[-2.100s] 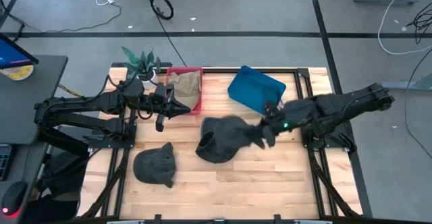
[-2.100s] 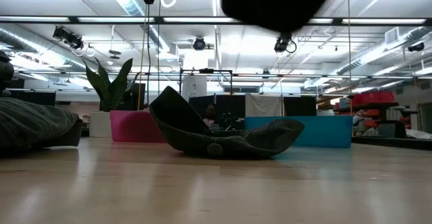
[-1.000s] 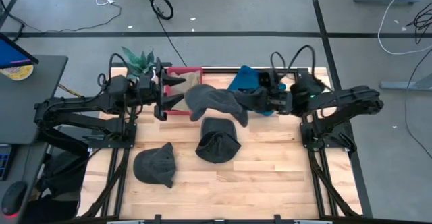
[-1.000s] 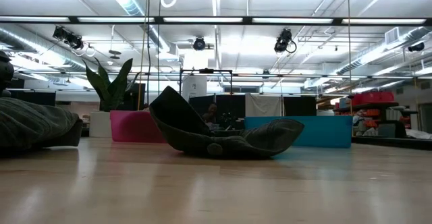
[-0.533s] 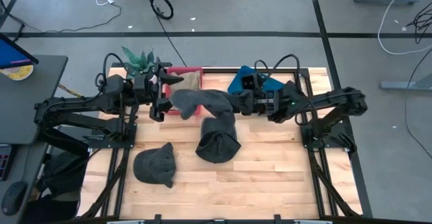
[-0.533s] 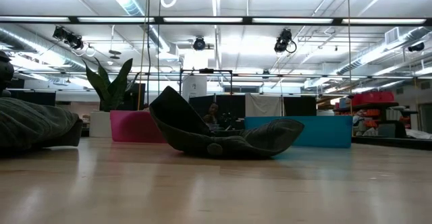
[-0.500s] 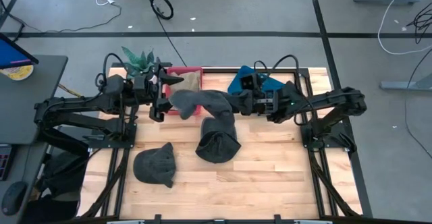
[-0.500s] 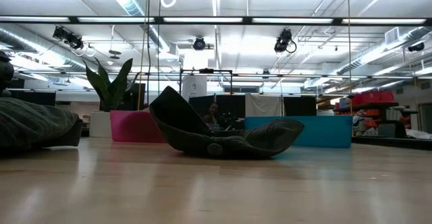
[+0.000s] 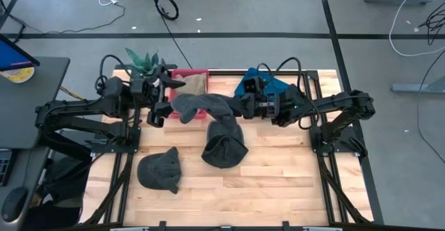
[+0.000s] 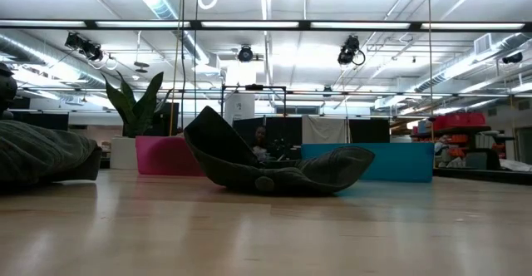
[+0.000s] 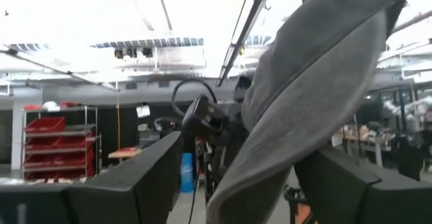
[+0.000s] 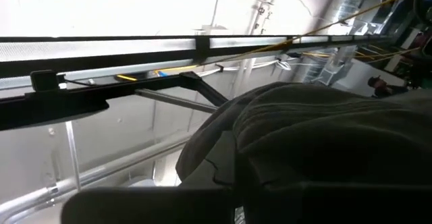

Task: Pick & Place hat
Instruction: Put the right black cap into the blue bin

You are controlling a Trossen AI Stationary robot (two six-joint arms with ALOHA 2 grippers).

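A dark grey hat hangs in the air above the table's far middle, with my right gripper shut on its right end. Its free left end reaches between the fingers of my left gripper, which stands open in front of the pink bin. A second grey hat lies crumpled on the table's middle, resting on its crown. A third hat lies flat near the left front. A tan hat lies in the pink bin. My right gripper holds the grey hat by its right end, its fingers tilted upward and coming from the table's right. The cloth bunches right in front of the fingers and hides the pinch. The hat is lifted clear, stretched leftward and sagging at its free end. My left gripper has the hat's free end between its fingers; whether they touch the cloth I cannot tell.
A blue bin stands at the far right behind my right arm, beside the pink bin. A potted plant stands at the far left corner. Bare wood shows along the table's front and right.
My right gripper has carried the hat toward the table's left edge, so the free end has come between my left gripper's fingers. My left gripper has drawn back a little toward the left edge. The two hats on the table have stayed put.
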